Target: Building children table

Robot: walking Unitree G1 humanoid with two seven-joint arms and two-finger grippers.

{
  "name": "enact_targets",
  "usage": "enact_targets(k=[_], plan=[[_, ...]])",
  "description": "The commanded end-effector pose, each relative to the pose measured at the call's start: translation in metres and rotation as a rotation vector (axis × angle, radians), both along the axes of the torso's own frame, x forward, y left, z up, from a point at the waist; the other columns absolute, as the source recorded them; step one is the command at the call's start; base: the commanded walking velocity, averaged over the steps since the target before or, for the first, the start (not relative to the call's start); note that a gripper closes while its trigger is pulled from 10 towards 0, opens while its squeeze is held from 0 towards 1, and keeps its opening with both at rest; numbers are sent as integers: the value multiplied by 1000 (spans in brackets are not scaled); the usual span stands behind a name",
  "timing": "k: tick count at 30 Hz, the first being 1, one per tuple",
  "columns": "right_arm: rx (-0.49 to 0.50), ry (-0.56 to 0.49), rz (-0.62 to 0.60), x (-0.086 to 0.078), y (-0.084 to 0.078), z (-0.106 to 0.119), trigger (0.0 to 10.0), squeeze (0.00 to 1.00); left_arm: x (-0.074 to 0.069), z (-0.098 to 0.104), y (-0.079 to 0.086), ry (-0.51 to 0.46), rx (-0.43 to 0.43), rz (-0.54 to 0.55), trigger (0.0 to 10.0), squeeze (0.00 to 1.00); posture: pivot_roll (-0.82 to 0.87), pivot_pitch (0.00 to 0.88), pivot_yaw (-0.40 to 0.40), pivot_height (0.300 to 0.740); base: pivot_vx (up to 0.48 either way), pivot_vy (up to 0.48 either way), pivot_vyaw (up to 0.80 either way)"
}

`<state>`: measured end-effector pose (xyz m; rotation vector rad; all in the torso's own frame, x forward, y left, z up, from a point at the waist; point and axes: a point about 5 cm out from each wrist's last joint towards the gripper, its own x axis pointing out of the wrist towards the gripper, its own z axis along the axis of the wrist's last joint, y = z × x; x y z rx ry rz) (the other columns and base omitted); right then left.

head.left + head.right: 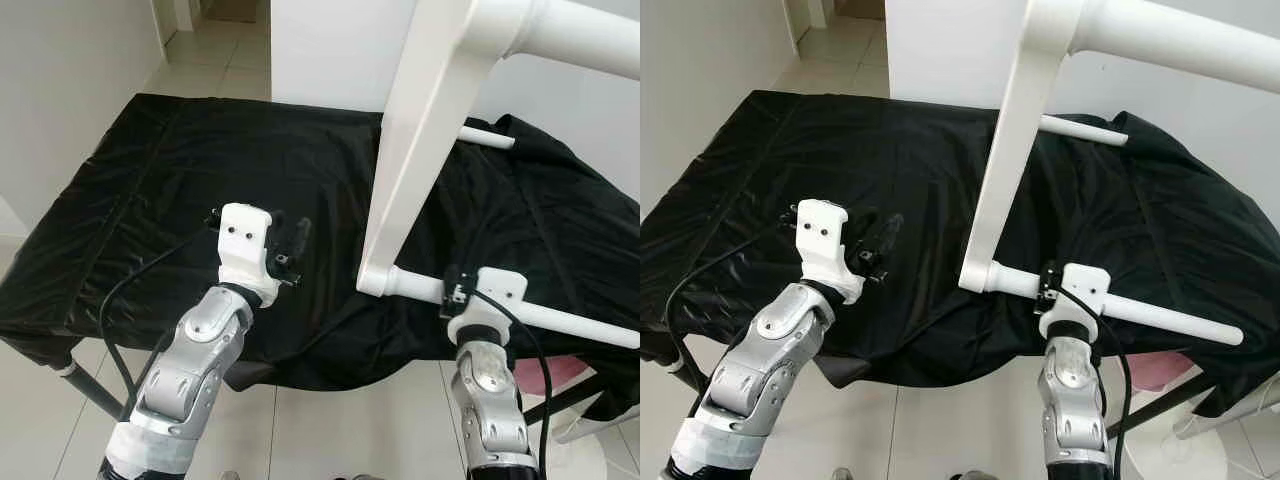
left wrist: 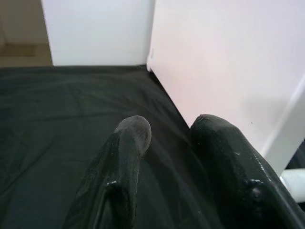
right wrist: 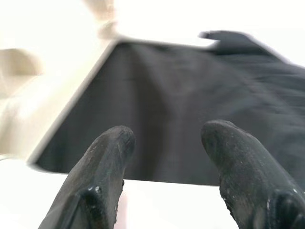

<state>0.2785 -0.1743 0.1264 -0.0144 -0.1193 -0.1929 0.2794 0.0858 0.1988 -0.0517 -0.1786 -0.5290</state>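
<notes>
A white children's table lies on its side on a black cloth (image 1: 200, 170). Its flat top panel (image 1: 420, 130) stands on edge. One round white leg (image 1: 580, 325) sticks out low to the right, a second leg (image 1: 487, 135) lies further back, and a third (image 1: 590, 35) juts out high up. My right gripper (image 1: 455, 287) is at the low leg close to the panel; its fingers (image 3: 112, 152) stand apart with the white leg across their base. My left gripper (image 1: 292, 232) hovers open over bare cloth, left of the panel, holding nothing.
The cloth covers a work table with a grey metal leg (image 1: 85, 385) at the front left. A pink object (image 1: 565, 375) and a white object (image 1: 590, 440) sit on the tiled floor under the right front corner. White walls stand behind, with a doorway (image 1: 215, 25) at the far left.
</notes>
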Motion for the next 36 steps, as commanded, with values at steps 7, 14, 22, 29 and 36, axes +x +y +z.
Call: enact_targets(k=[7, 14, 22, 29, 36], plan=[[13, 21, 158, 16, 9, 0, 10000, 0, -8, 12, -8, -13, 16, -45, 10000, 0, 65, 102, -61, 740, 0, 0, 0], [21, -3, 308, 39, 29, 9, 10000, 0, -14, 16, -7, 3, 32, -103, 10000, 0, 89, 100, -71, 740, 0, 0, 0], [85, -22, 471, 43, 69, 14, 10000, 0, -16, 21, -3, 27, -9, -123, 10000, 0, 110, 88, -76, 740, 0, 0, 0], [96, -24, 525, 48, 86, 12, 10000, 0, -23, 30, -6, 11, 1, -216, 10000, 0, 121, 80, -76, 740, 0, 0, 0], [103, -33, 556, 55, 102, 16, 10000, 0, -24, 35, 0, 0, 23, -259, 10000, 310, 118, 79, -69, 740, 0, 0, 0]])
